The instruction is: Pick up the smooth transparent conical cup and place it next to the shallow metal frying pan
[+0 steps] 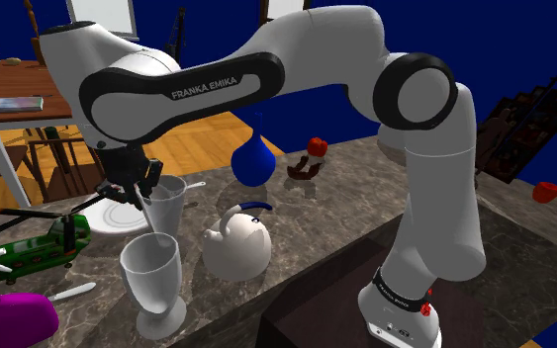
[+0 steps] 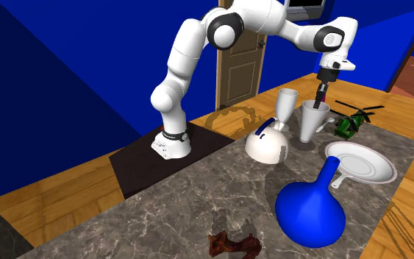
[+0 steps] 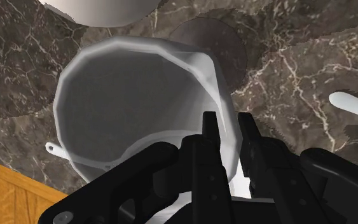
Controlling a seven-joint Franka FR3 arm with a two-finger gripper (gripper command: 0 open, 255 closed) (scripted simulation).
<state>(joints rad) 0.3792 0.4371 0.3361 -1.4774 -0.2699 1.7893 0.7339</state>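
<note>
Here, tool [image 3: 228, 122] astride rim, clasping cup [image 3: 193, 67].

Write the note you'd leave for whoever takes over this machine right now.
End effector: shut on the cup, its wall clasped between the fingers, one inside the rim and one outside.
Cup: upright, and its base seems to rest on the table; not clearly lifted.
Pan: drawn white, on the table close by the cup.
Second cup: a lookalike standing nearby; leave it.
Done: grasp. Left: lift, set down next to the pan, release.
</note>
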